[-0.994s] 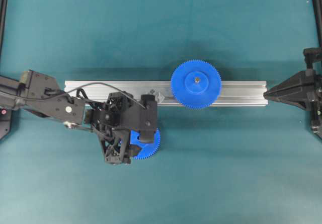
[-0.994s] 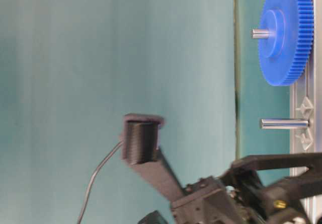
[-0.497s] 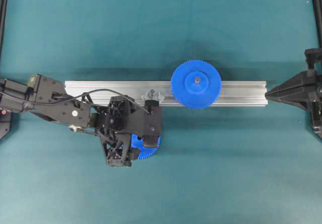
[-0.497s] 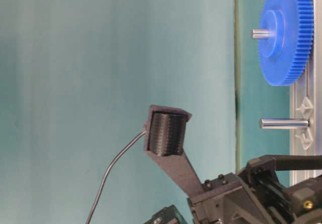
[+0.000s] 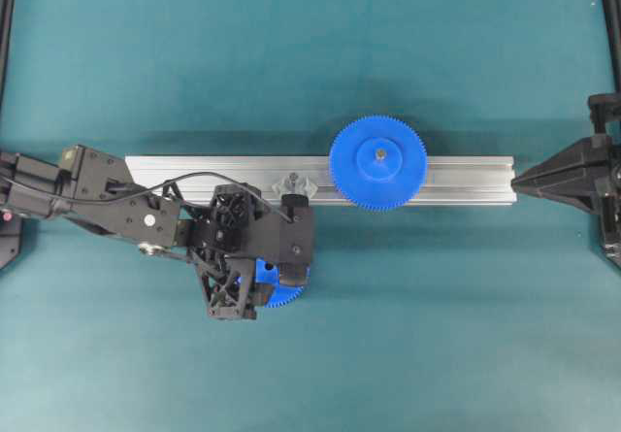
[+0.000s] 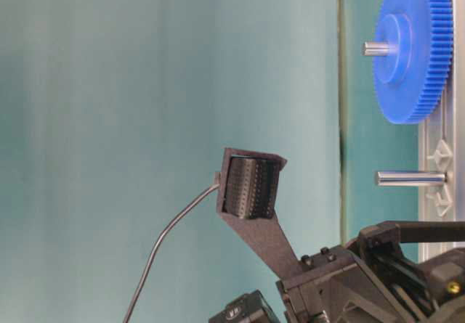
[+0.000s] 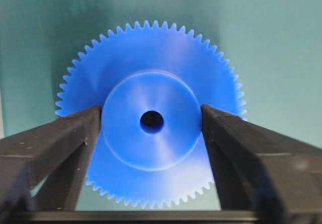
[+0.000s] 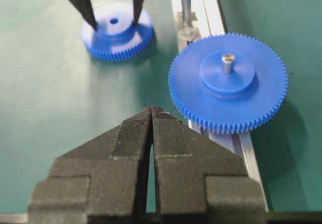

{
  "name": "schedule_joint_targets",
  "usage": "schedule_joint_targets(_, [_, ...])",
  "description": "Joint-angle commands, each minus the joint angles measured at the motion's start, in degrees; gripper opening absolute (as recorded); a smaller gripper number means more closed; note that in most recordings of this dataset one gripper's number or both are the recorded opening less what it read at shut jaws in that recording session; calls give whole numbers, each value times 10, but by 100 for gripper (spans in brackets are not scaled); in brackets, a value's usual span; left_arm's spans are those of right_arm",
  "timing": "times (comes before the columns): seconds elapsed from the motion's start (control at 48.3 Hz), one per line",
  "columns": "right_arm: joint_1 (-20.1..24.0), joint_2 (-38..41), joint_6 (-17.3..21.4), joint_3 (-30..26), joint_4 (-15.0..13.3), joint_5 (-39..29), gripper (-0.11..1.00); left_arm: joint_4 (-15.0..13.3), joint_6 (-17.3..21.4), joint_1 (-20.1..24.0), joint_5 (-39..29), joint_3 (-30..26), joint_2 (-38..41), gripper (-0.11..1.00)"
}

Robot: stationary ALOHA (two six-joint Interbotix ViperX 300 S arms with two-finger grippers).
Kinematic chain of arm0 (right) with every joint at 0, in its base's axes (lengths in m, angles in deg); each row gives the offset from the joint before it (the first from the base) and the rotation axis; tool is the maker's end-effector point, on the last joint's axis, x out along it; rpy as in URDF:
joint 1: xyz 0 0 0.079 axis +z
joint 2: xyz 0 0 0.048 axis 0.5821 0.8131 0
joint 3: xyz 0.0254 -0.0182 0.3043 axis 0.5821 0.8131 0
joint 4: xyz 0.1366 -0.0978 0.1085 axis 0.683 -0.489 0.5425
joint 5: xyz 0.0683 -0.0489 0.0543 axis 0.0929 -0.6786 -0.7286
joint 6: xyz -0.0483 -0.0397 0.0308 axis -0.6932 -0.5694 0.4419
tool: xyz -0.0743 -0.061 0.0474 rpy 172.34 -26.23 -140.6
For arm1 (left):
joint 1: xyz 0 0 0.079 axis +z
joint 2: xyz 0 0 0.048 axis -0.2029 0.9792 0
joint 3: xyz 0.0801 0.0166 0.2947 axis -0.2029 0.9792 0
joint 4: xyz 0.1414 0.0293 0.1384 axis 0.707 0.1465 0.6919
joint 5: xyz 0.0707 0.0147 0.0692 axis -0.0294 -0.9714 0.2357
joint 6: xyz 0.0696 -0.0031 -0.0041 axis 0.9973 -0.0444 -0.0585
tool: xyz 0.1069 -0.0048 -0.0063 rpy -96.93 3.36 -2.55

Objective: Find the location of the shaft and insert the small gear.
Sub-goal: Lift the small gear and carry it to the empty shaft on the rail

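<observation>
The small gear (image 7: 151, 148), blue with a raised hub and a dark centre hole, lies flat on the green mat (image 5: 408, 335) just in front of the rail. My left gripper (image 7: 151, 108) points down at a slant over it, one finger touching each side of the hub. From above, the arm hides most of the small gear (image 5: 288, 297). The shaft (image 5: 292, 182), a thin grey pin, stands bare on its silver bracket on the rail, just behind the left gripper (image 5: 277, 279). The right wrist view shows the shaft (image 8: 185, 2) to the right of the small gear (image 8: 116, 35). My right gripper (image 8: 151, 110) is shut and empty, off the rail's right end.
A long aluminium rail (image 5: 194, 170) runs across the middle. A larger blue gear (image 5: 377, 162) sits on its own pin on the rail, right of the shaft. Black frame posts (image 5: 8, 24) stand at both table edges.
The left gripper has come down onto the small gear and its jaws have narrowed until they touch the hub. The right arm has not moved.
</observation>
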Motion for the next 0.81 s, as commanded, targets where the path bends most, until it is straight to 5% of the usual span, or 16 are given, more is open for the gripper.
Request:
schedule_joint_targets(0.0, [0, 4, 5, -7, 1, 4, 4, 1, -1, -3, -13, -11, -4, 74])
schedule_joint_targets(0.083, [-1, 4, 5, -7, 1, 5, 4, 1, -1, -3, -29, -18, -4, 65])
schedule_joint_targets(0.518, [-1, -7, 6, -3, 1, 7, 4, 2, 6, 4, -40, -54, -71, 65])
schedule_joint_targets(0.787, [-1, -18, 6, -2, 2, 9, 4, 3, 53, 38, -57, -69, -121, 65])
